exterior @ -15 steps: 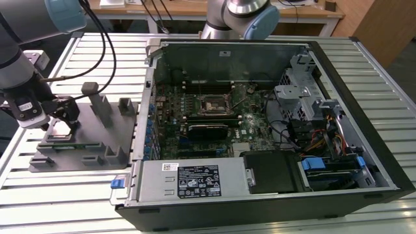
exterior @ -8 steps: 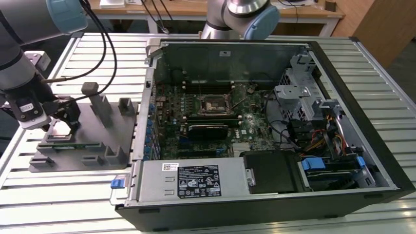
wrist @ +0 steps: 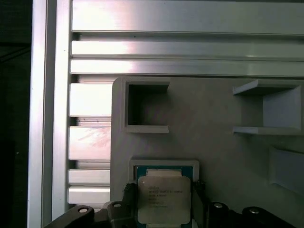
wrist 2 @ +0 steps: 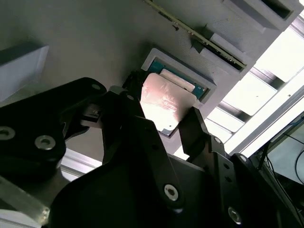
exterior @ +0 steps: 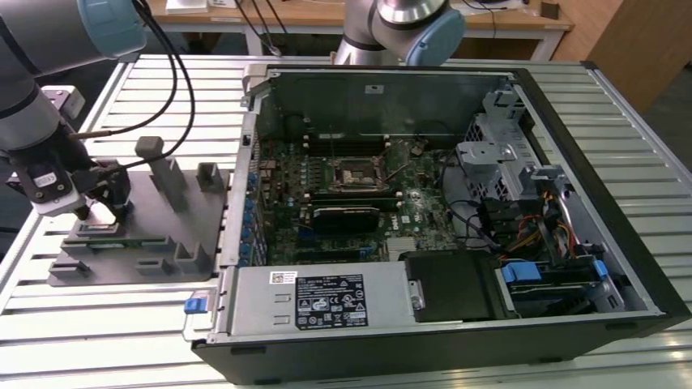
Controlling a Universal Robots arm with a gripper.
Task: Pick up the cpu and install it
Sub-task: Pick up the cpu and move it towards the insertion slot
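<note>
This is a robotics lab set up for computer assembly. A slotted aluminium table (exterior: 141, 81) carries an opened desktop case (exterior: 378, 93) at the centre of the frame, its motherboard (exterior: 335, 203) bare. At the left edge a robot arm (exterior: 32, 105) holds its gripper (exterior: 100, 212), closing around the cpu (wrist: 164, 199), over a grey fixture tray (exterior: 141, 219). Wooden desks (exterior: 313, 14) line the top edge.

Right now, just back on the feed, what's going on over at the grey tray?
The arm's end effector is down at the grey fixture tray, beside the open computer case. Its fingers flank two opposite sides of the cpu, which looks raised slightly above its recess in the tray. The cpu has not yet reached the motherboard socket in the case.
</note>
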